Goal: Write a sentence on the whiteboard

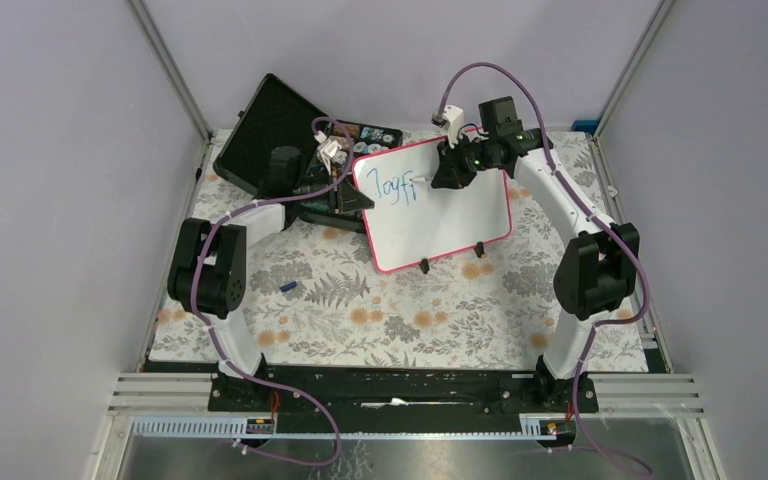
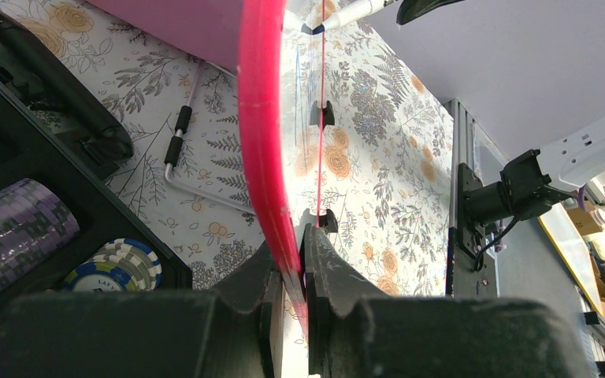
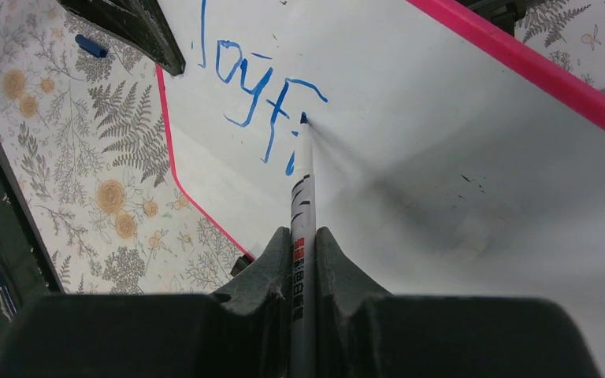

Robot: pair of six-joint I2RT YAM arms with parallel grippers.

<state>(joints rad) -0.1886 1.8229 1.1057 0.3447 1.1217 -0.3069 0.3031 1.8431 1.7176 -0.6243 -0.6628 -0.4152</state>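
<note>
The black case is partly hidden. The glossy whiteboard stands tilted on flowered cloth; left gripper pinches its pink frame, right gripper clamps a marker touching it.

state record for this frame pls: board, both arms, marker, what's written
whiteboard: pink frame, feet on its near edge
left fingers: shut on whiteboard's left edge
right fingers: shut on marker
marker tip: at the board, by the last stroke
writing: blue, reads roughly "Joyfi"
chip case: open, behind the board's left side
blue piece: small, on the cloth near the left arm
</note>
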